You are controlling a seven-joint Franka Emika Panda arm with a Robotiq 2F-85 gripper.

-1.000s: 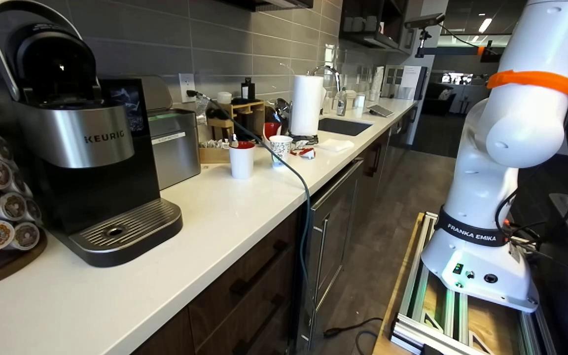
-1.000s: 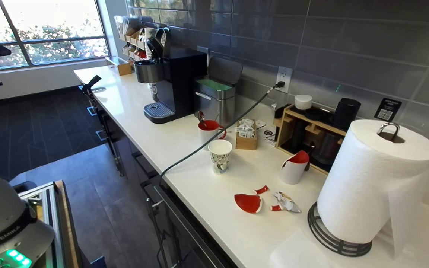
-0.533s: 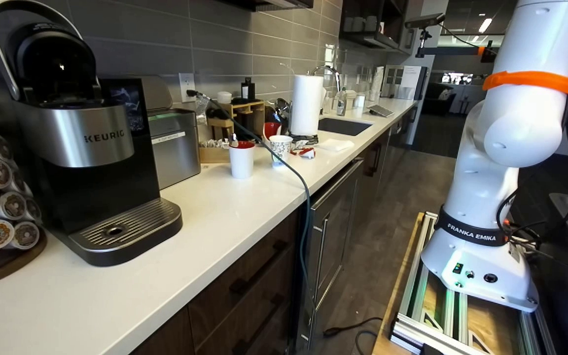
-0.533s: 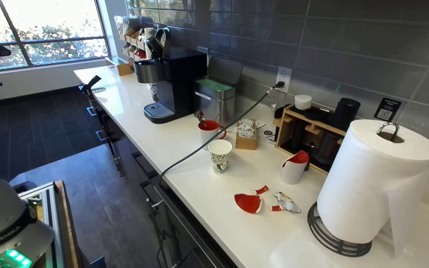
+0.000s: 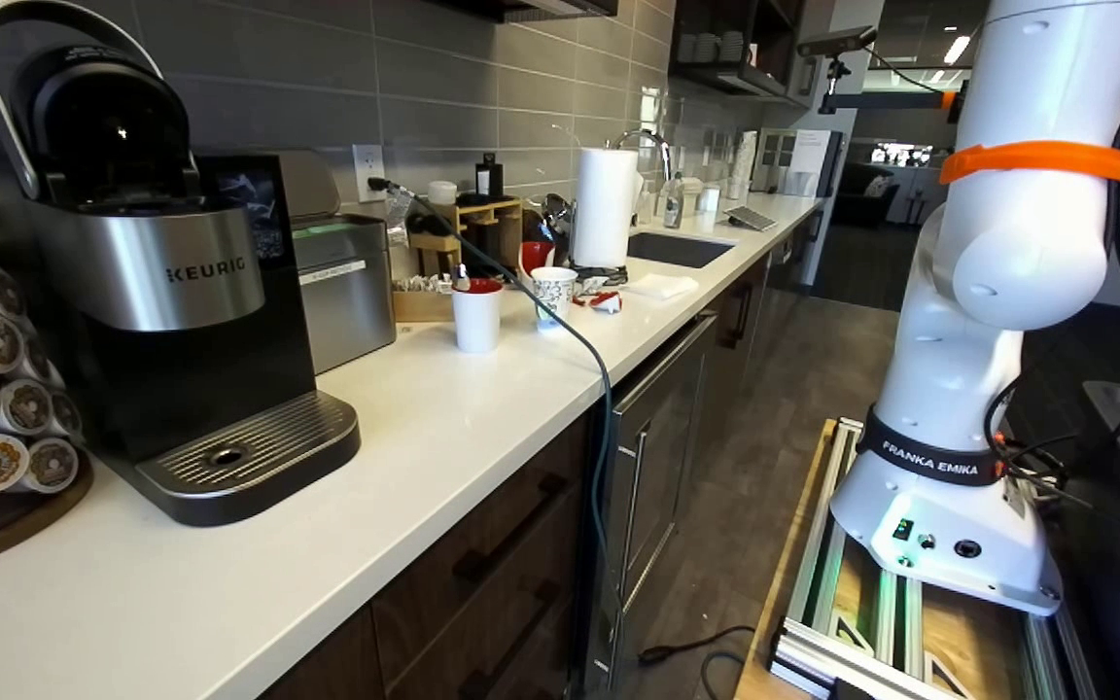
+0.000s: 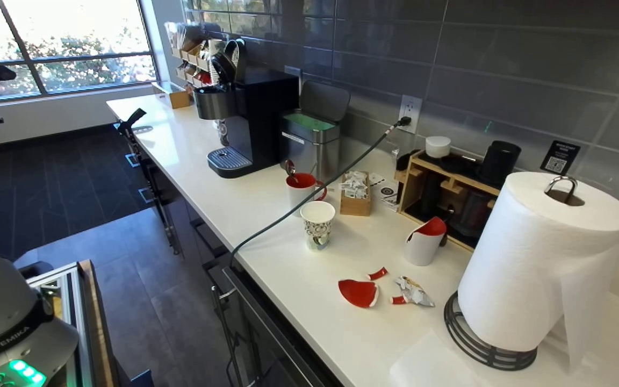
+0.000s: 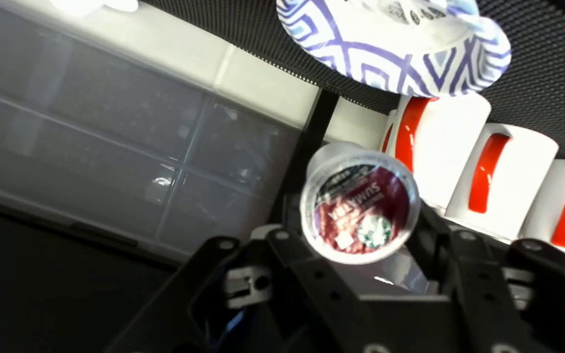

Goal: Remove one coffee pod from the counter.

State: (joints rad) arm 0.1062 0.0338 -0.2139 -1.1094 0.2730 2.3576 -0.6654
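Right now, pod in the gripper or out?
In the gripper: the wrist view shows its fingers against both sides of the coffee pod. The gripper is outside both exterior views.

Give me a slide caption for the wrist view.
Robot gripper holding a Sumatra coffee pod, red-handled white mugs in the background.

Coffee maker (image 5: 157,267) on counter (image 5: 414,428); robot arm (image 5: 1017,258) opposite.

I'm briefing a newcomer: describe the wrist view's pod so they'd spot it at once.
From the grey tiles, look right to the white mugs. On the way, the gripper holds the pod. Unlike the red-handled mugs, it has a round, mostly dark red lid with a green emblem.
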